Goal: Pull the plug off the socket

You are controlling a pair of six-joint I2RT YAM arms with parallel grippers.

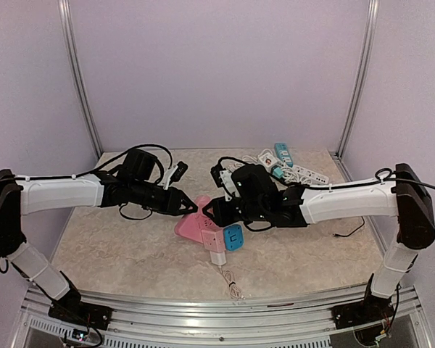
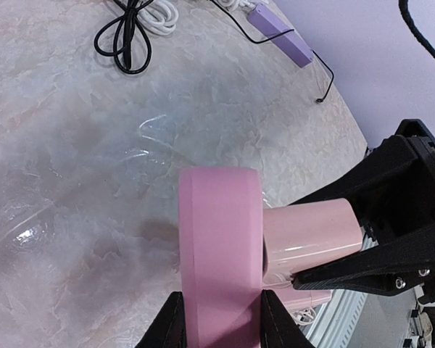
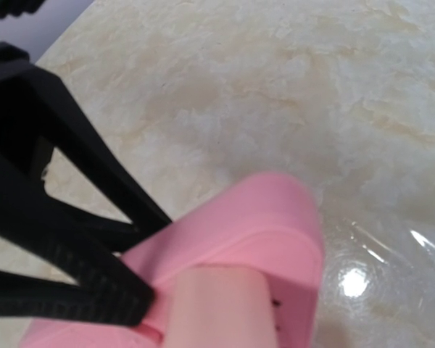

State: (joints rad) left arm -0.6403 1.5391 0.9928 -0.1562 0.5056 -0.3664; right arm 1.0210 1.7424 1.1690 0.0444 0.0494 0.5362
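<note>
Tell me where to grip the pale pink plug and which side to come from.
Grip the plug on its exposed pale body, just clear of the pink socket, across two opposite sides. Come from its free end, in line with it: it juts straight out of the socket, and the left gripper clamps the socket from the other side.

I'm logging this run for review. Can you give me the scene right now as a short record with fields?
socket: pink block, clamped by the left arm
plug: paler pink, seated in the socket's side
left gripper: shut on the socket, one finger on each side
right gripper: fingers above and below the plug, apparently gripping it
table: marbled top
nearby: blue adaptor beside the socket; power strips at the far right
task state: plug not yet pulled out
</note>
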